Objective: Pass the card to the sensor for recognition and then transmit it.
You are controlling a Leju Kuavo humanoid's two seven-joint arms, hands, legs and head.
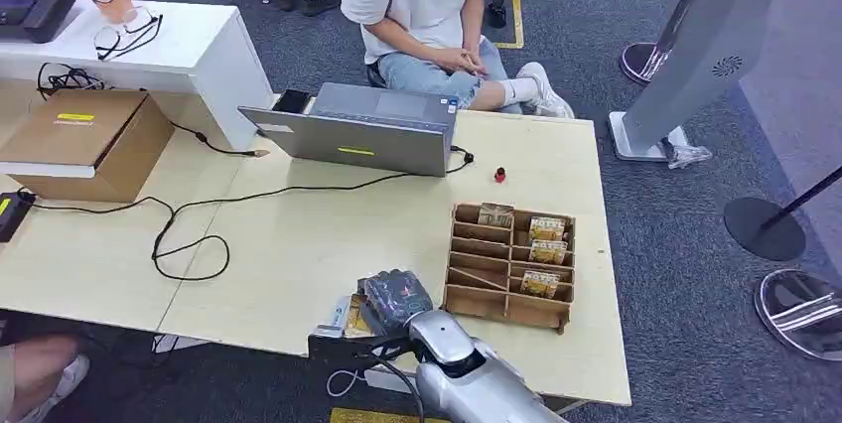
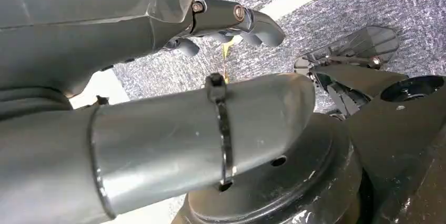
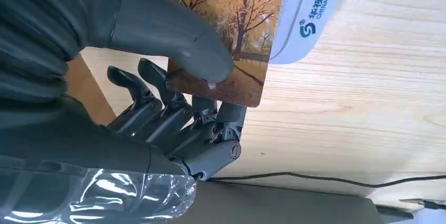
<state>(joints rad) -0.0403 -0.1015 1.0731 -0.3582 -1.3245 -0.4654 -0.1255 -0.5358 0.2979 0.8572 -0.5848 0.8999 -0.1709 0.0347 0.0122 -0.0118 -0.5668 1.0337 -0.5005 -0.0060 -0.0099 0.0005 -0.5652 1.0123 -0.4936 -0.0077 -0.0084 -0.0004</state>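
At the near edge of the table (image 1: 298, 274), the right hand (image 1: 395, 297) holds the card (image 3: 231, 29), a card printed with autumn trees. The thumb (image 3: 173, 40) presses on its face and the dark fingers (image 3: 173, 111) are curled under it, so the hand is closed on the card. The card lies over the white reader (image 3: 307, 13) with blue letters, and it seems to touch it or to be just above; I cannot tell which.

I judge that the step in hand is the reading. To do it well, the card should stay flat and still over the reader, with the thumb pressing steady, and it should not slide off the edge before the reading is done.

The left hand (image 2: 231, 21) hangs beside the body over the carpet, fingers open and holding nothing.

Just beside the right hand stands a wooden rack (image 1: 508, 266) with many slots. Several slots on its far and right side hold more cards; the slots nearest the hand look empty. Farther away are a laptop (image 1: 362, 130) and a cardboard box (image 1: 84, 140), and a person (image 1: 427, 6) sits behind the table.
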